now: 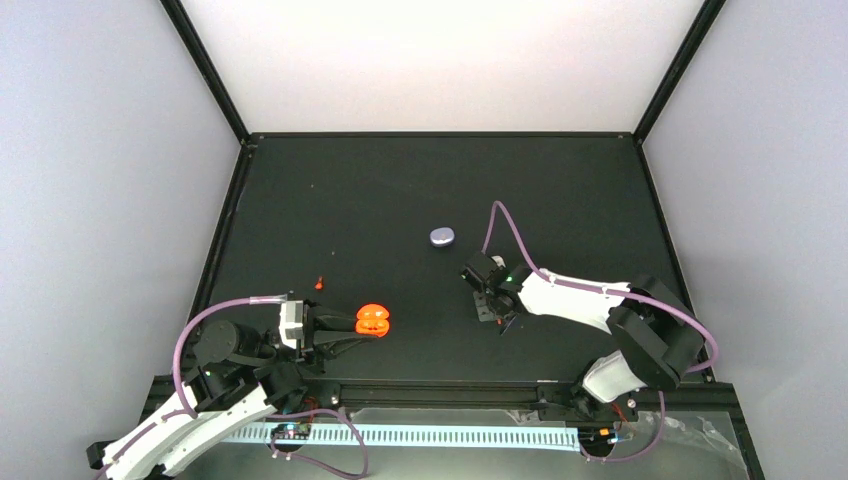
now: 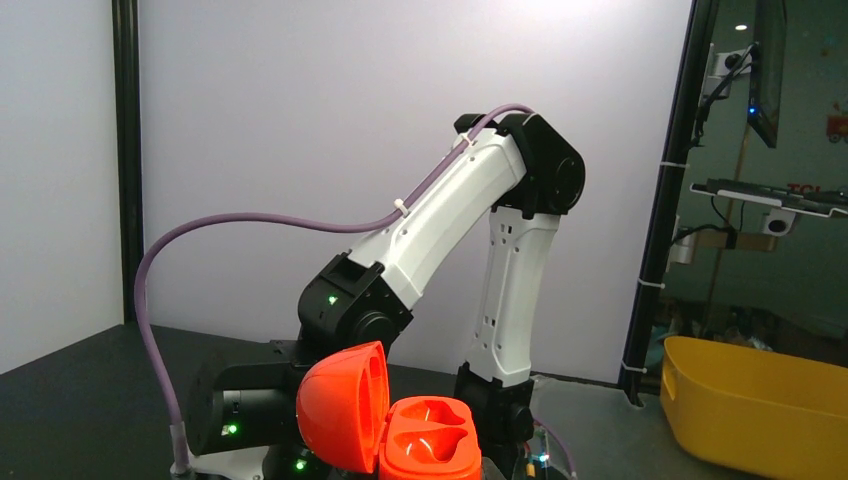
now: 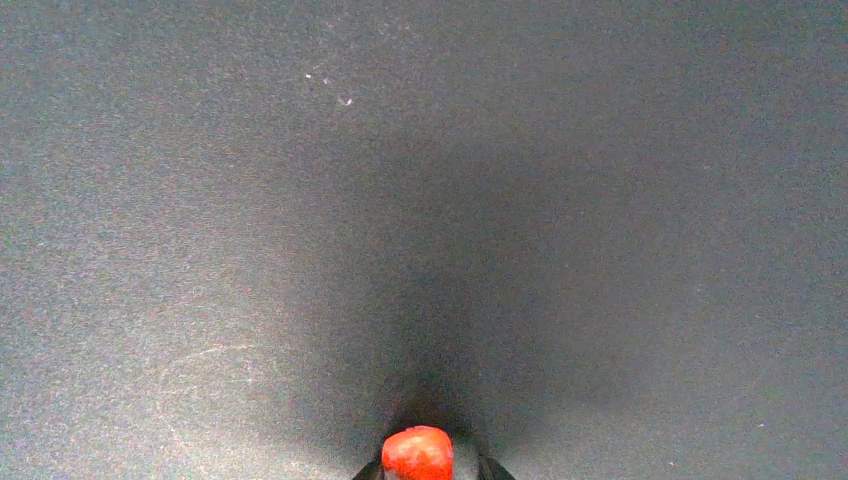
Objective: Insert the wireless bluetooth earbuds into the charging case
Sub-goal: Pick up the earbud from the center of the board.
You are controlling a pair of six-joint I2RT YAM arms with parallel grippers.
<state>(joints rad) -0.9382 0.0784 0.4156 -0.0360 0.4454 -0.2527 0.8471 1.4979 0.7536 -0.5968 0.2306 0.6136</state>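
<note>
The charging case (image 1: 372, 320) here is bright red-orange, and my left gripper (image 1: 358, 326) is shut on it just above the table's front left. In the left wrist view its lid (image 2: 342, 405) stands open and both wells of the base (image 2: 432, 440) are empty. My right gripper (image 1: 497, 319) points down at the mat right of centre. Between its fingertips sits one small red earbud (image 3: 417, 452), and the gripper (image 3: 428, 468) is still open around it, close to the mat. A second tiny red earbud (image 1: 318, 284) lies on the mat behind the left gripper.
A pale lavender pebble-shaped object (image 1: 441, 236) lies closed on the black mat (image 1: 380, 190) behind the right gripper. White walls and black frame posts bound the table. The left wrist view shows the right arm (image 2: 450, 230) and a yellow bin (image 2: 760, 400) beyond the table.
</note>
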